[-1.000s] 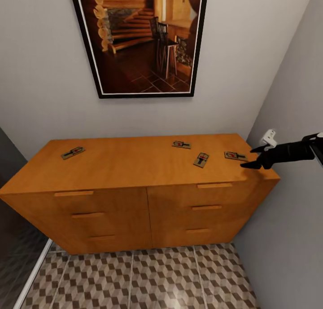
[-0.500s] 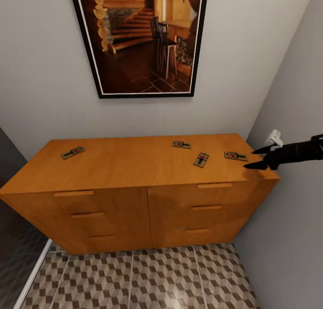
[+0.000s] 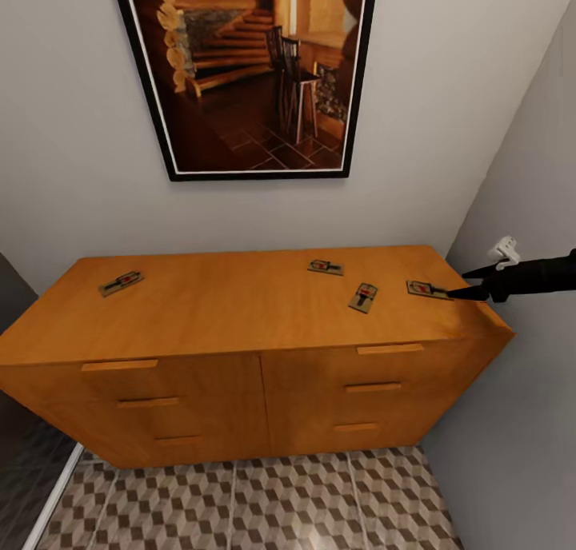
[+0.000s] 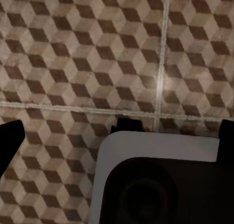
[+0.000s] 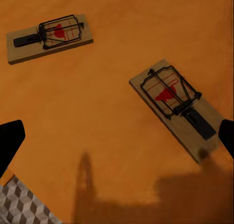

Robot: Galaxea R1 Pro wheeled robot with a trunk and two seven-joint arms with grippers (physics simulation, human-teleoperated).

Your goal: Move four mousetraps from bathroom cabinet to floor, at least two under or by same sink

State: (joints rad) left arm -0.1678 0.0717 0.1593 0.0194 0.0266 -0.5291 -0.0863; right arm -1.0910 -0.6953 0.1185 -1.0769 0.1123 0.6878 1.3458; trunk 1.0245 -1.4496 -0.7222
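The head camera is seen to have shifted closer and downward since a second ago; the right gripper (image 3: 470, 282) is now extended over the cabinet (image 3: 240, 326) right end, jaws spread wide, nothing held; its lower fingertip is at the rightmost mousetrap (image 3: 426, 289); three other mousetraps (image 3: 364, 297) lie on top, one far left; left gripper (image 4: 117, 136) is held open above the bathroom floor (image 4: 87, 63).

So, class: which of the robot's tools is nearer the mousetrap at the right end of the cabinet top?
Right. The right tool hovers open just beside that mousetrap; the left tool points down at the bathroom floor.
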